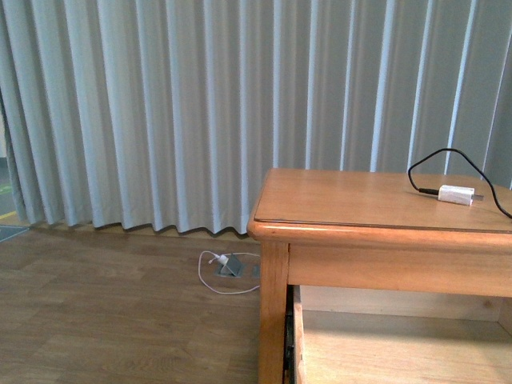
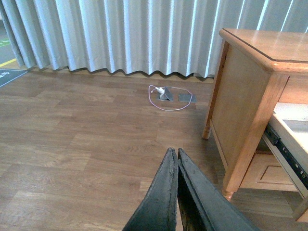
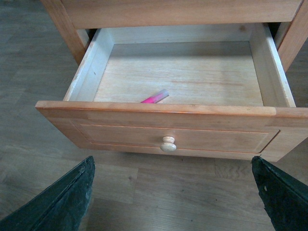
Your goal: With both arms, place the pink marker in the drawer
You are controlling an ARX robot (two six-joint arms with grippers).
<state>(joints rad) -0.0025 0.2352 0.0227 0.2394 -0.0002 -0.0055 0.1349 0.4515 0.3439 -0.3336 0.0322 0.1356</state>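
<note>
The right gripper [image 3: 172, 166] hangs in front of the open drawer [image 3: 159, 109], its 2 black fingers [image 3: 67, 197] spread wide apart and holding nothing, over the wooden floor [image 3: 144, 187]. The drawer's panelled front faces it, with 1 round knob [image 3: 168, 144] in the middle. Inside, the pink marker [image 3: 155, 97] lies flat on the pale wood bottom, just behind the front wall and tilted at an angle; its lower end is hidden by that wall. The left gripper [image 2: 174, 156] is off to the side of the cabinet [image 2: 240, 96], over bare floor, with its 2 fingers pressed together and nothing between them. On the cabinet's surface [image 1: 344, 196] a white plug adapter [image 1: 456, 194] lies near the right side, its black cable [image 1: 452, 150] looping up behind it. Further back, a floor socket [image 2: 166, 95] with a thin pale cable sits near the foot of the grey curtain [image 1: 160, 112].
</note>
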